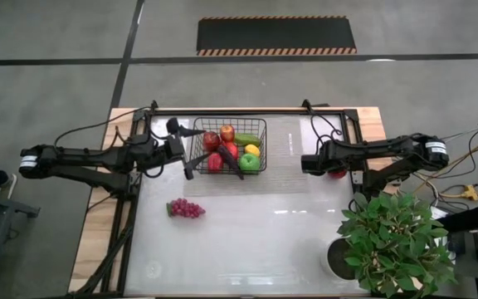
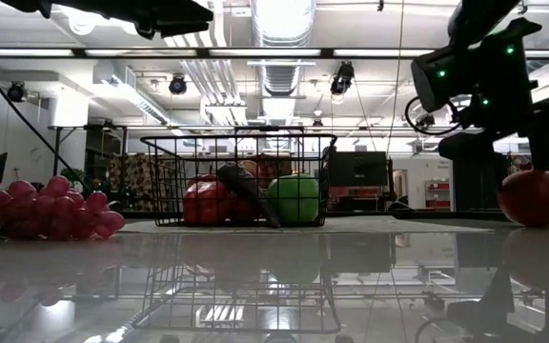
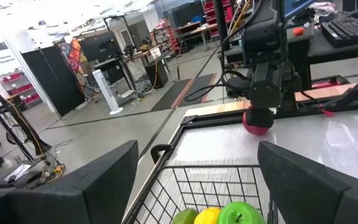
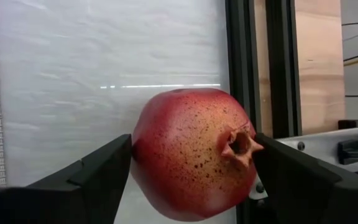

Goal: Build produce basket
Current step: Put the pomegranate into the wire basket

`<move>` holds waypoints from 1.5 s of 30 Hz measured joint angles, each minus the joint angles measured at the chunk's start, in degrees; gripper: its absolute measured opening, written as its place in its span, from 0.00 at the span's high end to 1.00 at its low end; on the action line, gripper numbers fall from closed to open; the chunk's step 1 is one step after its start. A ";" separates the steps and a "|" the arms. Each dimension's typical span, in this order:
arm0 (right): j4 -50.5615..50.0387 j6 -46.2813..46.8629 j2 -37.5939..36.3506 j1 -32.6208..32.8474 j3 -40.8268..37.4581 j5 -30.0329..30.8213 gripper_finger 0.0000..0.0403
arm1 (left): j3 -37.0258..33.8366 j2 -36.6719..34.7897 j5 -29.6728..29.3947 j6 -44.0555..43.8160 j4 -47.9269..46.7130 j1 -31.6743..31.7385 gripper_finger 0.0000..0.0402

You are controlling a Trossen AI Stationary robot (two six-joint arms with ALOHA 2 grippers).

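Note:
The black wire basket [image 1: 262,133] stands at the table's far middle. It holds red apples [image 1: 226,131], a lemon [image 1: 251,150], a green apple [image 1: 249,162], a cucumber and a dark eggplant [image 1: 231,162] that leans over its near rim. Purple grapes [image 1: 185,208] lie on the table nearer than the basket. My left gripper [image 1: 191,148] hovers open over the basket's left edge [image 3: 166,162] with nothing between its fingers. My right gripper [image 1: 336,172] is right of the basket, shut on a red speckled pomegranate [image 4: 191,155]. My right gripper pinches the pomegranate between its two fingers [image 4: 98,174], one on each side of its round body [image 4: 145,155]. The fingers come from above, pointing down. The crown [image 4: 238,144] points sideways toward one finger. In the low view the fruit [image 2: 534,197] sits at table level.
A leafy potted plant [image 1: 392,241] stands at the table's near right corner. Black frame rails [image 4: 241,62] run along the table's right edge close to the pomegranate. Bare table lies between the basket and the right gripper and in the near middle.

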 joint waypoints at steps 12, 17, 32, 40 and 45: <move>0.20 0.15 -0.01 0.00 -0.53 -3.54 0.13 | -0.02 0.12 0.00 0.98 -0.09 0.00 0.23; 1.05 0.75 0.03 0.00 -0.59 -3.99 0.10 | -0.04 0.13 0.00 1.01 -0.06 0.00 0.23; 0.94 -2.60 0.10 0.00 0.00 -3.32 0.23 | -0.07 0.13 0.00 1.05 -0.06 0.01 0.23; 0.32 -6.02 0.12 0.04 4.89 1.18 0.23 | -0.07 0.13 0.00 1.07 -0.06 0.00 0.23; 3.60 -15.70 0.20 0.04 10.09 4.16 0.23 | -0.07 0.13 0.00 1.07 0.05 0.00 0.23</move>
